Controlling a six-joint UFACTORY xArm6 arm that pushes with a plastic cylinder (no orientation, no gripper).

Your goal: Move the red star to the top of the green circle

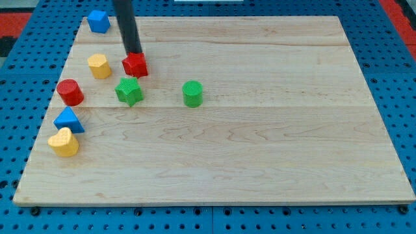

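The wooden board (273, 149) lies on a blue pegboard surface (19, 78), and all the blocks crowd into its left part. The board's middle, right side and bottom are open wood, so most of the room for sliding lies toward the view's right and bottom. Several blocks sit close to the left edge: the blue cube (98, 21) near the top-left corner, the red cylinder (69, 92), the blue triangle (68, 121) and the yellow heart (64, 142) lower down that edge.

The arm ends in a dark rod with no jaws, so it neither opens, closes nor holds anything. The rod comes down from the view's top, and the tip (134, 54) sits at the upper-left edge of the red star (135, 65), touching it or all but touching; the exact contact cannot be made out.

The red star lies in the upper-left part of the board, to the upper left of the green circle (192, 93) and well apart from it. The yellow hexagon (99, 65) stands just left of the red star. The green star (129, 90) sits just below the red star, near it but apart. Bare wood lies between the red star and the spot above the green circle.
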